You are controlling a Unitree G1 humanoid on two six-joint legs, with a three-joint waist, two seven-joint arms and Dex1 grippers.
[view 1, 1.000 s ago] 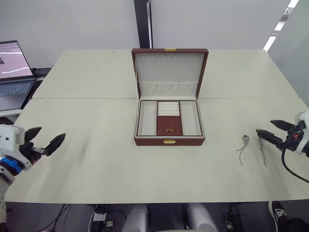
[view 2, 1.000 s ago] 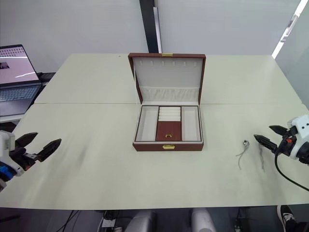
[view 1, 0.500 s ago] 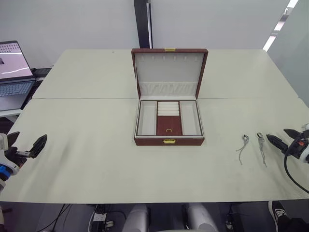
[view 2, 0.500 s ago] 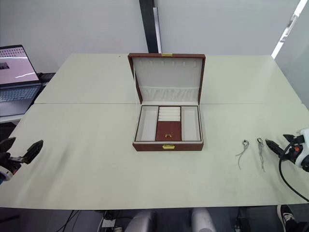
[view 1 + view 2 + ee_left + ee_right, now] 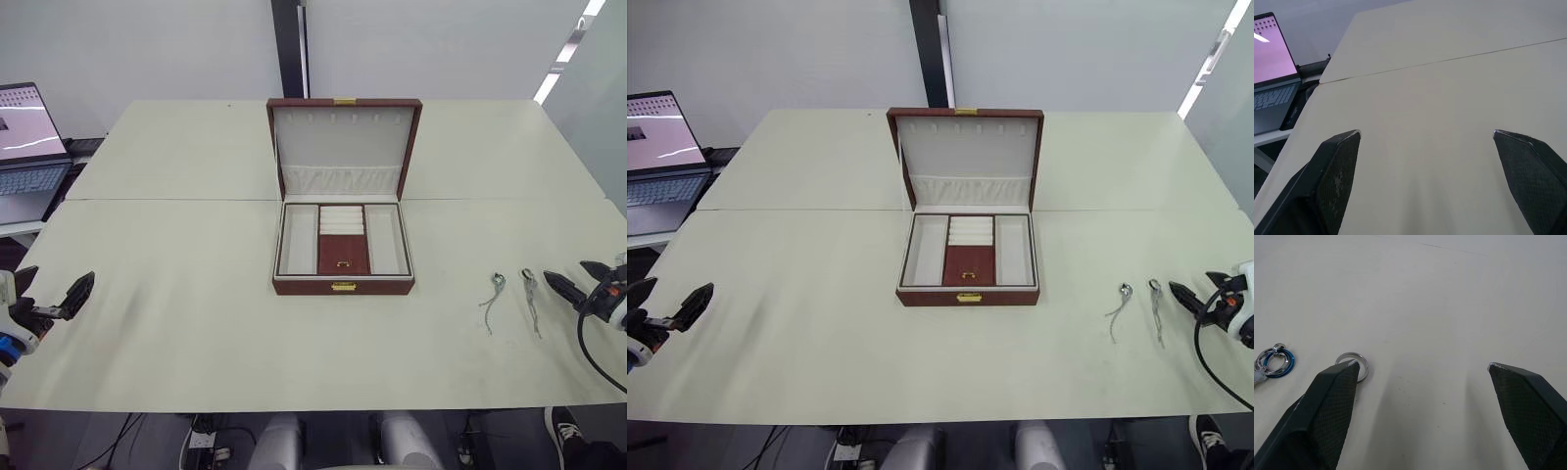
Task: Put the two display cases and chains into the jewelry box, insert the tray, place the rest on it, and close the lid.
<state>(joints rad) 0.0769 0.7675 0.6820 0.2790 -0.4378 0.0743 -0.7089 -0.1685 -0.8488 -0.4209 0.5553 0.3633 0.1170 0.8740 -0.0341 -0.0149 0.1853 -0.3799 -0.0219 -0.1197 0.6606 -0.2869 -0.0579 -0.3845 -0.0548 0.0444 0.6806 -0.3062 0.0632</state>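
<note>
Box (image 5: 343,245) sits open mid-bench (image 5: 196,323), lid upright, tray already seated inside. Since a second ago I've drawn both arms back from the box: left gripper (image 5: 47,294) now at the bench's left edge, right gripper (image 5: 578,282) at its right edge. Both sets of fingers spread, holding nothing. Two chains (image 5: 495,291) (image 5: 530,289) lie loose right of the box, just beside the right gripper. My read: chains not yet in, so right arm picks next. Laptop (image 5: 24,147) far left of box.
</note>
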